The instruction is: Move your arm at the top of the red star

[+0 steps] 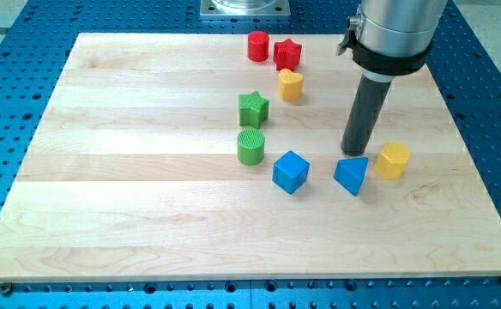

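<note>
The red star point(288, 54) lies near the view's top of the wooden board point(130, 172), right beside a red cylinder point(258, 45) on its left and a yellow heart point(291, 84) just below it. My tip point(353, 154) rests on the board well below and to the right of the red star. It stands just above a blue triangular block point(352, 175). A yellow hexagon point(393, 160) lies to the tip's right.
A green star point(253, 108) and a green cylinder point(250, 147) lie left of my tip. A blue cube point(290, 172) sits at lower left of it. The arm's grey body point(395, 30) hangs over the board's top right. A perforated blue table point(491, 129) surrounds the board.
</note>
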